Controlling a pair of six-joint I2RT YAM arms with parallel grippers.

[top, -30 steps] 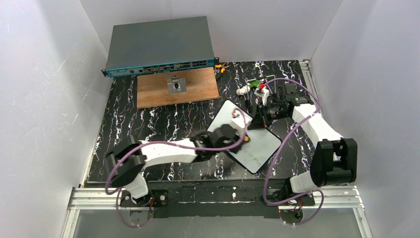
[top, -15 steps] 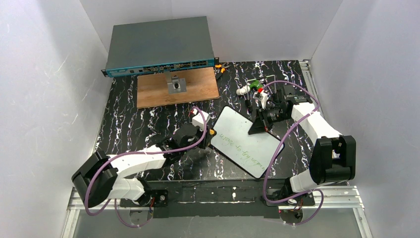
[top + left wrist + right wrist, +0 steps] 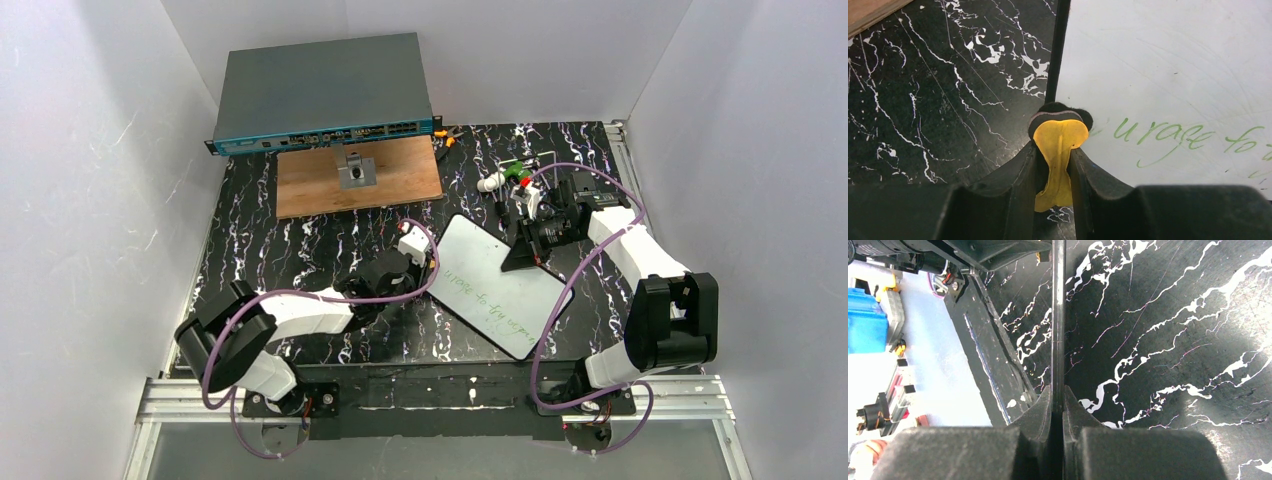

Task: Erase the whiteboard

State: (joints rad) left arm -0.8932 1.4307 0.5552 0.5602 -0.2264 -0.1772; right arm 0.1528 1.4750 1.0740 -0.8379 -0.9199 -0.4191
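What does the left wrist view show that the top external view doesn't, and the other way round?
Only the left wrist view: the left end effector pinching a yellow eraser, its dark felt pad at the whiteboard rim, and green writing close enough to read. Only the top external view: the right end effector clamped on the board's far edge, and a grey switch box at the back. Both: the whiteboard, its green lines, and the black marbled table.
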